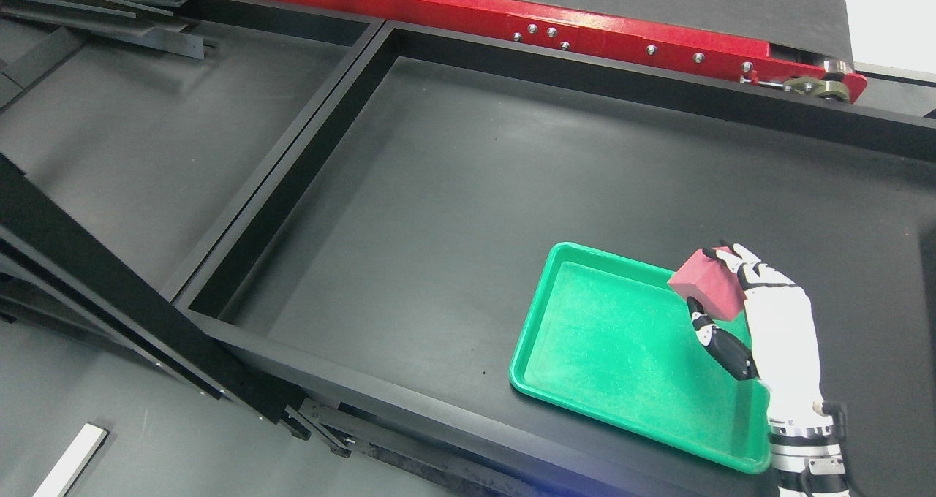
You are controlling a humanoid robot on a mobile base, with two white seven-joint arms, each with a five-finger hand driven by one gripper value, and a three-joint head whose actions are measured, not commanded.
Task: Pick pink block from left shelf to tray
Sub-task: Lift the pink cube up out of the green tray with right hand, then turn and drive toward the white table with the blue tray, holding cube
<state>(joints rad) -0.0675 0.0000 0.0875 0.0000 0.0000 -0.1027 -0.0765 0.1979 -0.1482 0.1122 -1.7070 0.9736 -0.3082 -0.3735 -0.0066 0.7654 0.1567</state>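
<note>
we note the right hand [731, 300] pinching the pink block [708, 286] between thumb and fingertips, tilted, held above the green tray's [621, 336] right side on the desk [439, 226], presumably so a release drops it inside the rim.

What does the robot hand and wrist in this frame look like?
The right robot hand has a glossy white shell over the back, black joints and dark fingertips with white segments. Its wrist is a ribbed silver and black cylinder with a small black cable alongside.
</note>
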